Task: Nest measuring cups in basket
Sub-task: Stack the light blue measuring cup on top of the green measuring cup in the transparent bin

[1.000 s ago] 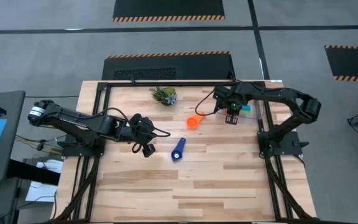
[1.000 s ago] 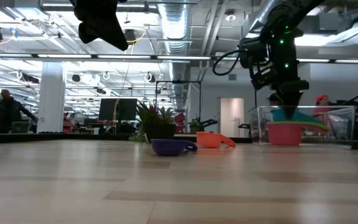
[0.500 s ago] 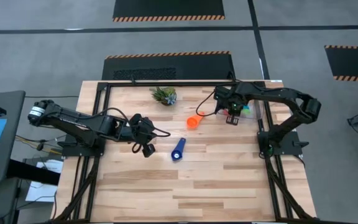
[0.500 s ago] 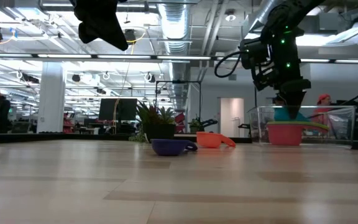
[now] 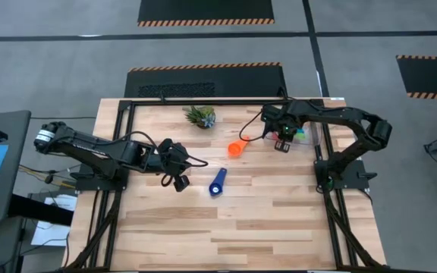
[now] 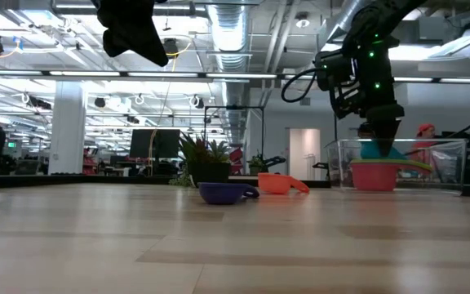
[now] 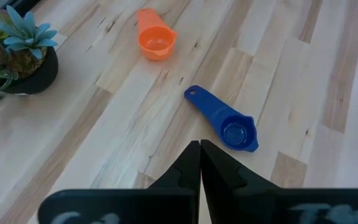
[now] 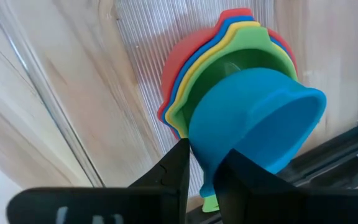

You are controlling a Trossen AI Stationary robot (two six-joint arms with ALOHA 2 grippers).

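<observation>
The right gripper (image 8: 202, 163) is pinching the handle of a light blue round plastic measuring cup (image 8: 257, 118) between its two dark fingers, holding it tilted just above a nested stack of cups. In the stack, a green plastic cup (image 8: 229, 62) is sitting innermost, with yellow, blue and red rims showing around it in turn, the red plastic cup (image 8: 178, 62) being the outermost. The stack is resting on the ribbed floor of the small clear plastic basket (image 8: 55, 118), whose see-through wall is showing beside it. From above, this gripper (image 5: 283, 141) is hanging over the basket (image 5: 309, 135) at the table's far right edge; from table level the gripper (image 6: 382, 122) is reaching down inside the basket's (image 6: 455, 167) walls, over the red cup (image 6: 374, 175).

Out on the pale wooden table (image 5: 264, 220), a small orange plastic cup (image 5: 237, 147) is lying near the middle, and a dark blue plastic cup with a long flat handle (image 5: 217, 183) is lying nearer the front, apart from it. A small spiky potted plant (image 5: 201, 115) is standing towards the far edge.

The left gripper (image 5: 174, 171) is hovering above the table's left half, its fingers (image 7: 191, 168) pressed fully together and holding nothing, with the dark blue cup (image 7: 225, 121) and the orange cup (image 7: 156, 42) lying ahead of it.
</observation>
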